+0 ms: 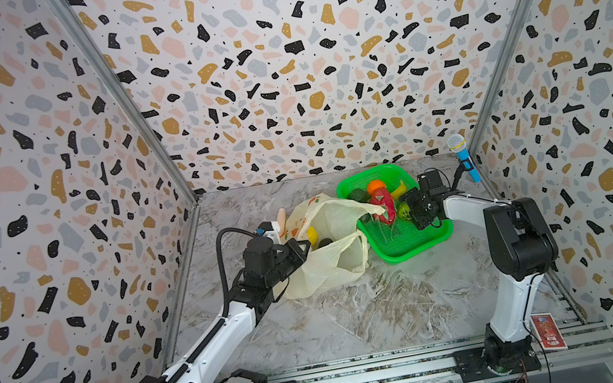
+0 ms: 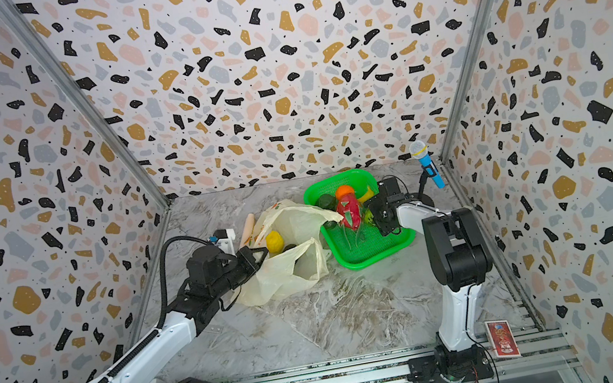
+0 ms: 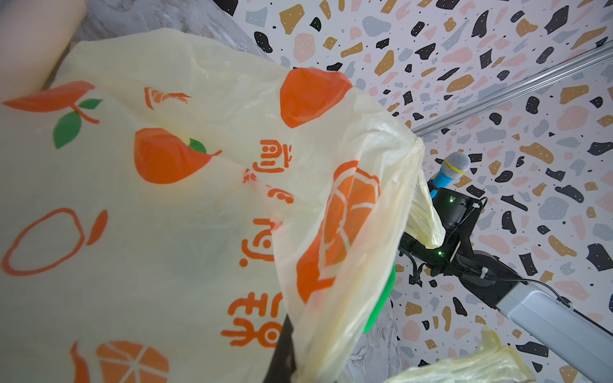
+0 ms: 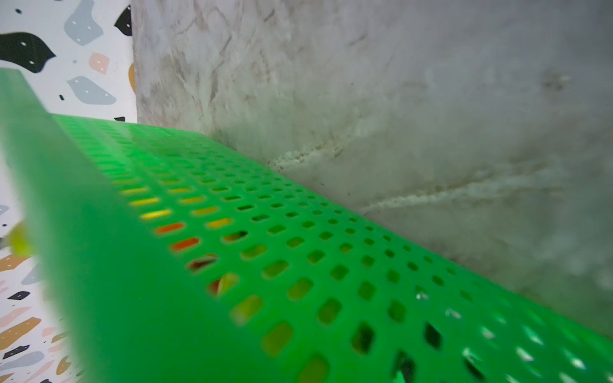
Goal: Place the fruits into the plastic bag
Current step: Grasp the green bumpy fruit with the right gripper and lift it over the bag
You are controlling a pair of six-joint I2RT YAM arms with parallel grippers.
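The plastic bag (image 1: 332, 255) lies crumpled left of centre, its mouth facing the basket. My left gripper (image 1: 301, 249) is shut on the bag's rim; in the left wrist view a dark finger (image 3: 282, 351) pinches the printed plastic bag (image 3: 166, 215). A lemon (image 2: 274, 241) and a dark avocado (image 1: 325, 242) sit inside the bag. In the basket stand a dragon fruit (image 1: 382, 205), an orange (image 1: 375, 186), an avocado (image 1: 358, 195), a yellow piece (image 1: 401, 187) and a kiwi half (image 1: 404, 209). My right gripper (image 1: 386, 225) is at the basket's rim, beside the dragon fruit.
The green mesh basket (image 1: 410, 244) sits at the back right, and its wall (image 4: 298, 265) fills the right wrist view. A blue microphone (image 1: 463, 158) stands by the right wall. A beige stick (image 1: 281, 222) lies behind the bag. A card (image 1: 547, 331) rests near the right arm's base.
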